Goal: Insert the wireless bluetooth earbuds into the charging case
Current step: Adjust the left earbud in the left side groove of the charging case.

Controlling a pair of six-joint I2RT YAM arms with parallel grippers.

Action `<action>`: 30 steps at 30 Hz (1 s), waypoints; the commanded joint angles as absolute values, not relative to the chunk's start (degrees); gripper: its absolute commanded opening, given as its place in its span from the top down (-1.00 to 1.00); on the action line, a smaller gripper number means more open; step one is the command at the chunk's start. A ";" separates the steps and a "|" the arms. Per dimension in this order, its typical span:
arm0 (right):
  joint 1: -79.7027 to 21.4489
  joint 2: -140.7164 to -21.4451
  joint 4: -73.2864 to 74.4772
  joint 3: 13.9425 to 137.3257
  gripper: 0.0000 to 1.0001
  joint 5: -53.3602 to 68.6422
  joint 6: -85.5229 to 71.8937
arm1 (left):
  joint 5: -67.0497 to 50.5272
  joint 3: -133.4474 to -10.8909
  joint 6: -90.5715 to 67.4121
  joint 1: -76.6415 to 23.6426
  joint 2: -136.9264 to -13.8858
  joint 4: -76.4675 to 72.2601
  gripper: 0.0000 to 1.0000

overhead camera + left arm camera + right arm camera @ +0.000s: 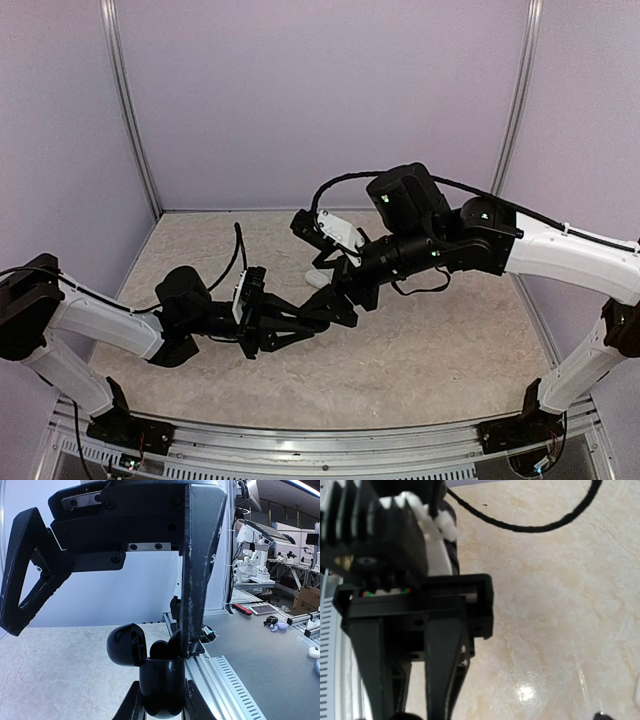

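Left gripper (162, 706) clamps the case (161, 675) by its base near mid-table (450, 345), upright, long axis vertical, lid (126, 645) tipped open sideways. Right gripper (102, 636) hangs above, jaws wide, one fingertip (192, 647) at the case's mouth. Beyond, tabletop runs to the walls (320, 100).

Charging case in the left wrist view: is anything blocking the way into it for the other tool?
Nothing visible does. The charging case, clamped in the left tool, has its lid swung aside, and one finger of the open right tool sits right at its mouth.
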State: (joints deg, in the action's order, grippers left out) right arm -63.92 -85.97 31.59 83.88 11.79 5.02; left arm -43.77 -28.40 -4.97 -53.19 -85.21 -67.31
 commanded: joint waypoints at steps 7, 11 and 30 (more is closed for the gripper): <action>-62.06 -85.18 34.57 84.57 -0.94 7.35 5.70 | -45.52 -29.40 -4.56 -53.53 -83.92 -69.60 0.96; -61.87 -84.70 35.28 84.45 -0.94 6.94 5.84 | -45.69 -29.37 -4.71 -53.44 -83.85 -69.87 0.96; -62.21 -80.24 32.94 84.02 -0.94 16.66 8.87 | -46.12 -29.10 -5.90 -53.22 -84.72 -71.62 0.96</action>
